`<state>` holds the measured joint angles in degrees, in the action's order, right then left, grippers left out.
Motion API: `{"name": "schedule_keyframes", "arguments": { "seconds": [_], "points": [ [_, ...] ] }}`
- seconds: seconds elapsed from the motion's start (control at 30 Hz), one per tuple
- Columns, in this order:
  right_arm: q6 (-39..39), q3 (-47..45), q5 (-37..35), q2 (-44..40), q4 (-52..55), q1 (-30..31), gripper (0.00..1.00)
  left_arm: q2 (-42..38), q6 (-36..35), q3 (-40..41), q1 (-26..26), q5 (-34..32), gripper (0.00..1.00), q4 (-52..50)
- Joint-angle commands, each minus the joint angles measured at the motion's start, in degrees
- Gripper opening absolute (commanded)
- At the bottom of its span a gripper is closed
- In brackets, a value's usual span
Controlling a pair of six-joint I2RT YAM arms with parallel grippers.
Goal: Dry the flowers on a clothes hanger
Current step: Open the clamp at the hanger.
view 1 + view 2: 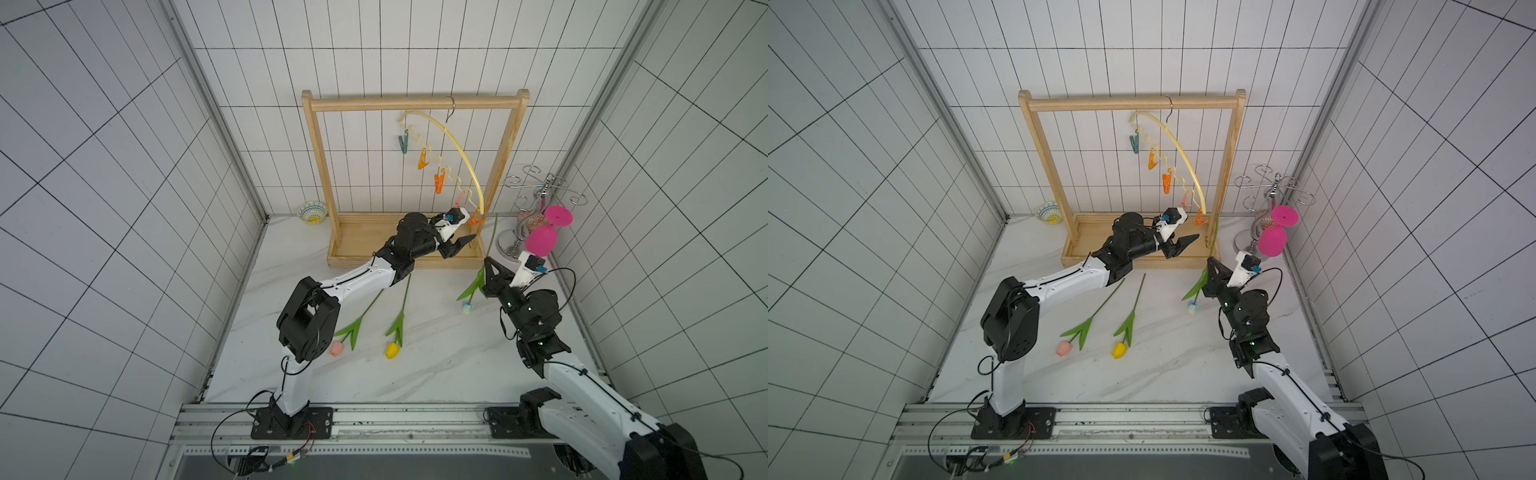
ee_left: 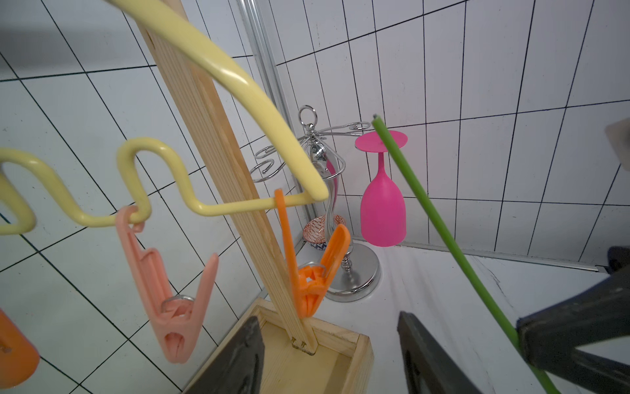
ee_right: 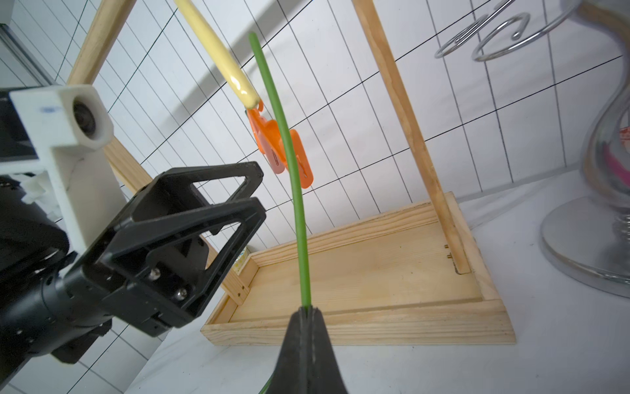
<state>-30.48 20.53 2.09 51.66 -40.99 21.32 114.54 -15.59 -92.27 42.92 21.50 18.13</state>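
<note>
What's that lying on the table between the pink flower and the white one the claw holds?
The yellow tulip lies flat there, as both top views show.

Three tulips (image 1: 392, 350), five clips (image 1: 439, 183), one hanger (image 2: 238, 77)

Loses the far end of the pink tulip's (image 1: 336, 348) stem under the left arm (image 1: 357, 277) in a top view. Crops the clothes hanger (image 2: 218, 68) and a darker orange clip (image 2: 13, 351) at the left wrist view's edges; blurs and cuts short the left claw's (image 2: 327, 317) fingers (image 2: 235, 361). Hides most of a patterned bowl (image 2: 315, 232) behind the silver stand (image 2: 358, 276). Cannot tell in the right wrist view whether the white tulip's (image 3: 296, 204) stem touches the end clip (image 3: 304, 169); leaves its head and leaves below the right claw (image 3: 308, 312) unseen.
</note>
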Motion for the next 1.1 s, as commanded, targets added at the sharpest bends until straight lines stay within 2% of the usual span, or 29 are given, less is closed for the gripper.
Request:
{"name": "schedule_keyframes", "arguments": {
  "seconds": [0.0, 0.07, 0.23, 0.5, 0.8, 1.07],
  "points": [
    [-0.4, 1.6, -4.1, 1.4, 4.6, -1.4, 0.00, 1.3, -1.0, -2.5, 0.3, -0.4, 0.64, -0.5],
    [-1.0, 3.6, -4.9, 3.2, 8.4, -2.1, 0.00, 1.6, -1.2, -3.1, 0.3, -0.9, 0.64, -0.4],
    [-1.0, 4.3, -3.7, 4.6, 9.4, -2.9, 0.00, 2.1, -2.4, -4.6, 0.6, -2.3, 0.65, -1.2],
    [1.9, 7.7, 2.7, 6.8, 12.0, -2.9, 0.00, 4.2, -3.6, -7.9, 1.0, -2.7, 0.67, -3.8],
    [3.7, 11.6, 4.0, 7.8, 15.2, -2.9, 0.00, 6.7, -4.0, -11.7, 1.9, -5.7, 0.70, -4.5],
    [4.7, 12.2, 5.5, 7.7, 15.7, -2.9, 0.00, 7.5, -5.0, -13.5, 2.3, -7.0, 0.69, -4.4]
  ]
}}
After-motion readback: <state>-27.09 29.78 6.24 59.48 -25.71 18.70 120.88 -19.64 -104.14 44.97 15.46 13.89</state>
